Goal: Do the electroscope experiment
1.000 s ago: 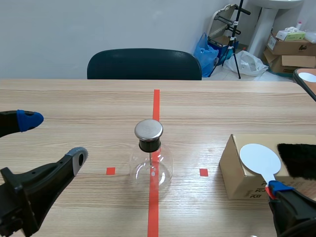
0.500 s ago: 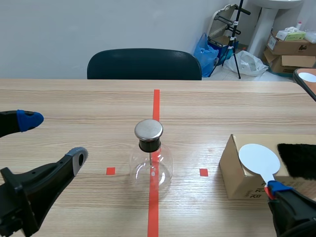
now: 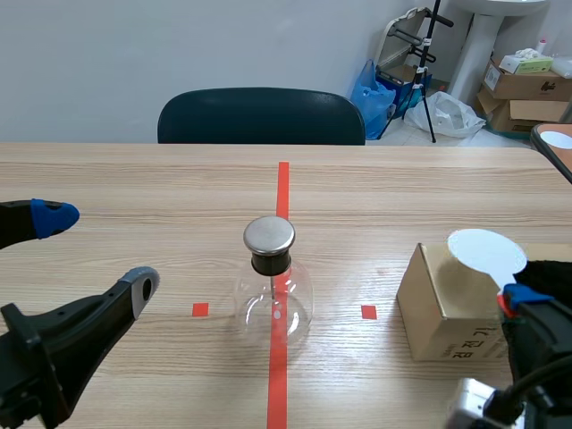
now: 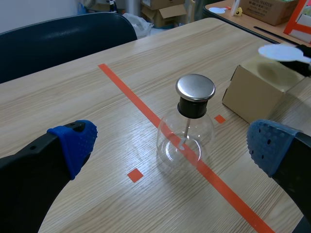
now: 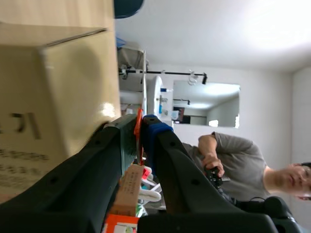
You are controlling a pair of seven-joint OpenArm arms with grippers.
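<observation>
The electroscope (image 3: pixel 271 286) is a round glass flask with a metal cap, standing on the red tape line at mid table. It also shows in the left wrist view as electroscope (image 4: pixel 187 131). My left gripper (image 3: pixel 94 250) is open at the near left, well short of the flask, which lies ahead between its fingers (image 4: pixel 73 141). My right gripper (image 3: pixel 529 302) is shut on the red handle (image 5: pixel 139 136) of a white disc paddle (image 3: pixel 485 250). The disc (image 4: pixel 281 52) hovers tilted over the cardboard box (image 3: pixel 442 308).
A dark chair (image 3: pixel 261 114) stands at the table's far edge. Cardboard boxes (image 3: pixel 527 85) and bags lie on the floor beyond. A person (image 5: pixel 238 162) shows in the right wrist view. The box (image 5: pixel 48 97) sits right beside my right gripper.
My right gripper has lifted and turned the paddle. The white disc moved up and to the right over the box. The left arm and electroscope stayed put.
</observation>
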